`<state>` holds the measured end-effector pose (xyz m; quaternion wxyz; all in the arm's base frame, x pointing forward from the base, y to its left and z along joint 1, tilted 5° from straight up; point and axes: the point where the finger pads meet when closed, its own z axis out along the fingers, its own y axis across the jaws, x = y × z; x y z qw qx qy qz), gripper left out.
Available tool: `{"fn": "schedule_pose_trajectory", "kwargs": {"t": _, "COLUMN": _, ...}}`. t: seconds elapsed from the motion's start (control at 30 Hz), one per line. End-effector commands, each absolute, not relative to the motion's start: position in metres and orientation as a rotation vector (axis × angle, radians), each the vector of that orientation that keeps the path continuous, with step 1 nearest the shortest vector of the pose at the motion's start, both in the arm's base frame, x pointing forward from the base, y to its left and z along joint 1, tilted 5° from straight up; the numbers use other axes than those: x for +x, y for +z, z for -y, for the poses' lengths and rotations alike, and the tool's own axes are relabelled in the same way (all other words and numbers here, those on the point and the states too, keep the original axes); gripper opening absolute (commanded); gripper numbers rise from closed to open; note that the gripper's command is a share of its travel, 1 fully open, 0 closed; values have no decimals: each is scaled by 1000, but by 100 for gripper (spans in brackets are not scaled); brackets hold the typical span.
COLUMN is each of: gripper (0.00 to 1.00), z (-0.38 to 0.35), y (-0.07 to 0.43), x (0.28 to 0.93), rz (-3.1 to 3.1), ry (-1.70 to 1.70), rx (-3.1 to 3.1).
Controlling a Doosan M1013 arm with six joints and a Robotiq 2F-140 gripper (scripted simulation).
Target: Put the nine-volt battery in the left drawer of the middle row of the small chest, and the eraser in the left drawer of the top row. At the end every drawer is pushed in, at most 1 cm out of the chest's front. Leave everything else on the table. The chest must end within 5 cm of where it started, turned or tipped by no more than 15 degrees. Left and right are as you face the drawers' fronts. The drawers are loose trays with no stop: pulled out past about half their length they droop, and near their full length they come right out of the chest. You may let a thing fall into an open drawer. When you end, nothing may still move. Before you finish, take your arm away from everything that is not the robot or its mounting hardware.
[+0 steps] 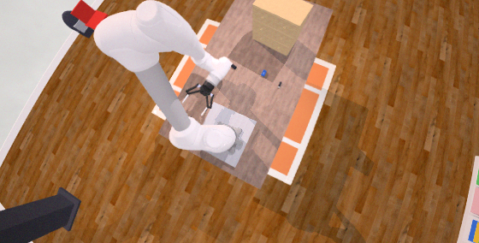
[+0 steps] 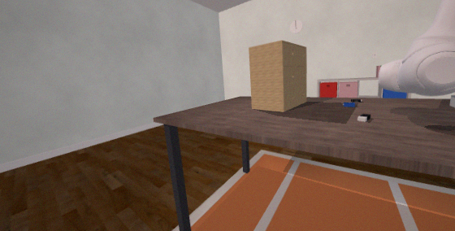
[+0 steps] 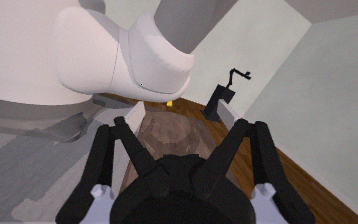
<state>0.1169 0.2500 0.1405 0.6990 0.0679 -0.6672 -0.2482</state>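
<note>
nothing is started: the hand [image 1: 199,97] is hanging wide open and empty; next it needs reaching ahead to the chest [image 1: 280,20], opening a drawer.

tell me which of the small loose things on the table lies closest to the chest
The small blue block; it sits nearer the tall light-wood chest than the thin dark item beyond it.

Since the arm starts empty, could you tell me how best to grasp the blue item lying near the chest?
Come straight down with the open pincer and pinch the blue block across its shorter sides; it lies flat and free-standing on the table, apart from the chest.
</note>
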Motion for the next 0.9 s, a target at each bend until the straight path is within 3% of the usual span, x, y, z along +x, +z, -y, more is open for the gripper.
{"fn": "schedule_pose_trajectory", "kwargs": {"t": 0.0, "gripper": 100, "z": -250, "y": 141, "x": 117, "rz": 1487, "ry": -553, "rx": 152}}
{"fn": "schedule_pose_trajectory", "kwargs": {"t": 0.6, "gripper": 100, "z": -249, "y": 138, "x": 122, "rz": 1506, "ry": -549, "rx": 157}}
{"fn": "schedule_pose_trajectory", "kwargs": {"t": 0.77, "gripper": 100, "z": -231, "y": 118, "x": 217, "rz": 1845, "ry": -468, "rx": 207}}
{"fn": "schedule_pose_trajectory", "kwargs": {"t": 0.83, "gripper": 100, "z": -229, "y": 117, "x": 225, "rz": 1845, "ry": -468, "rx": 207}}
{"fn": "schedule_pose_trajectory", "kwargs": {"t": 0.87, "gripper": 100, "z": -219, "y": 118, "x": 264, "rz": 2000, "ry": -428, "rx": 207}}
